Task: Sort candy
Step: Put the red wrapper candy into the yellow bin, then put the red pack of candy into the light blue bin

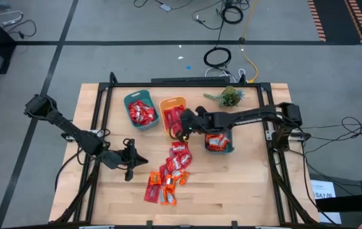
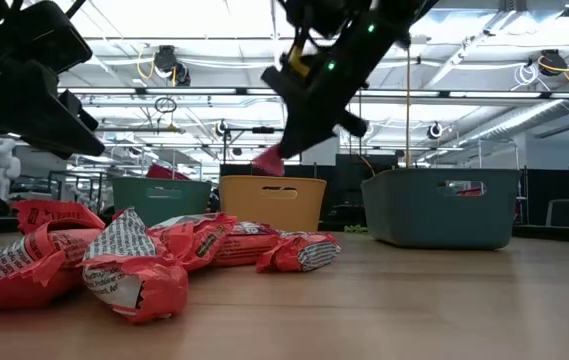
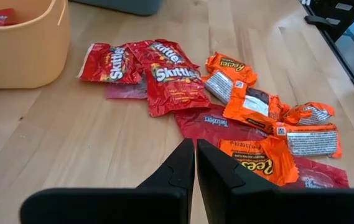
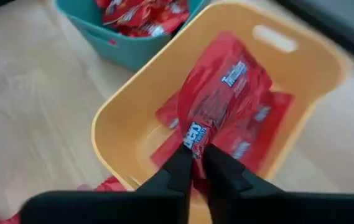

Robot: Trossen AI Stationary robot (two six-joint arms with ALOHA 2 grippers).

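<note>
R gripper (image 4: 196, 163) over orange bin (image 1: 166, 104), jaws pinching red candy (image 4: 223, 87): drop step. Next: open jaws, release. L gripper (image 3: 195, 163) jaws closed, near tabletop pile (image 1: 168, 175).

Overhead and table-level cameras both take in the orange bin (image 1: 172, 113), which the right wrist camera views closely.
</note>
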